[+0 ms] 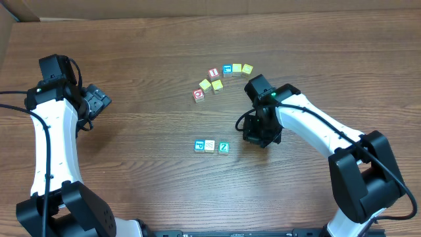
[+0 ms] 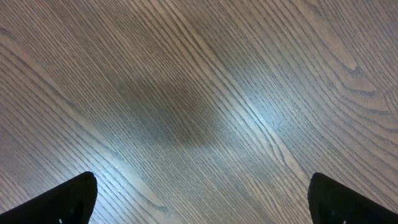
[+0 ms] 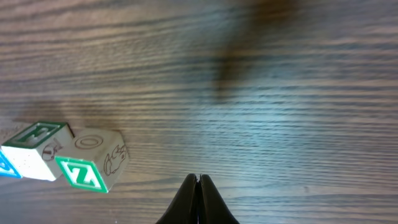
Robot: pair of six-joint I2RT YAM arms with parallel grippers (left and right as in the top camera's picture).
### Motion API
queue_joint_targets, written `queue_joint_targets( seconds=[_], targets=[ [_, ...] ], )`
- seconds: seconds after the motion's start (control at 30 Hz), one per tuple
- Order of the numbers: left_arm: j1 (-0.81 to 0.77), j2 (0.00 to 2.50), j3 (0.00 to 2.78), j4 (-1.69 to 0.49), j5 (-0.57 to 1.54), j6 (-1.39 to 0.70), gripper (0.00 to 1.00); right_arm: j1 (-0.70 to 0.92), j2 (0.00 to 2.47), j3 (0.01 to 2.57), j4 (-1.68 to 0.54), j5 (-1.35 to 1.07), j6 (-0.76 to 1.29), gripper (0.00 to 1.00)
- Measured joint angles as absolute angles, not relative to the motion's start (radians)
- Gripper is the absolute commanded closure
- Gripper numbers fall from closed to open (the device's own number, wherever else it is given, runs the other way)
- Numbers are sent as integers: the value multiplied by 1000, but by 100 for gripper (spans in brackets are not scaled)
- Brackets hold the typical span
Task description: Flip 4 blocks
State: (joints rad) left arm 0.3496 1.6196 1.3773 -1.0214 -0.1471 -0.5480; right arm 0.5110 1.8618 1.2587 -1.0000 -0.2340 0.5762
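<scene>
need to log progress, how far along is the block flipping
Looks partly done: the blue block, pale patterned block and Z block sit in a row mid-table, apart from the cluster. The flips themselves can't be verified. In hand: nothing; the right gripper is shut empty beside the Z block, left gripper open. Left: probably the red-faced block, up in the cluster.

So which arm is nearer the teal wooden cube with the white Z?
Right. The right fingers sit just beside the teal wooden Z cube; the left fingers are far off.
</scene>
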Motion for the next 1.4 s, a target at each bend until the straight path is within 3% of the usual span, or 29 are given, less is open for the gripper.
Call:
queue_joint_targets(
  seconds=[0.5, 0.87, 1.4],
  targets=[
    [350, 1620, 1377, -1022, -147, -548, 0, 658, 1862, 1252, -941, -204, 679, 96],
    [350, 1620, 1377, -1021, -147, -548, 0, 668, 1862, 1176, -808, -145, 751, 96],
    [350, 1620, 1377, -1022, -147, -548, 0, 669, 1862, 1168, -788, -185, 793, 96]
  ],
)
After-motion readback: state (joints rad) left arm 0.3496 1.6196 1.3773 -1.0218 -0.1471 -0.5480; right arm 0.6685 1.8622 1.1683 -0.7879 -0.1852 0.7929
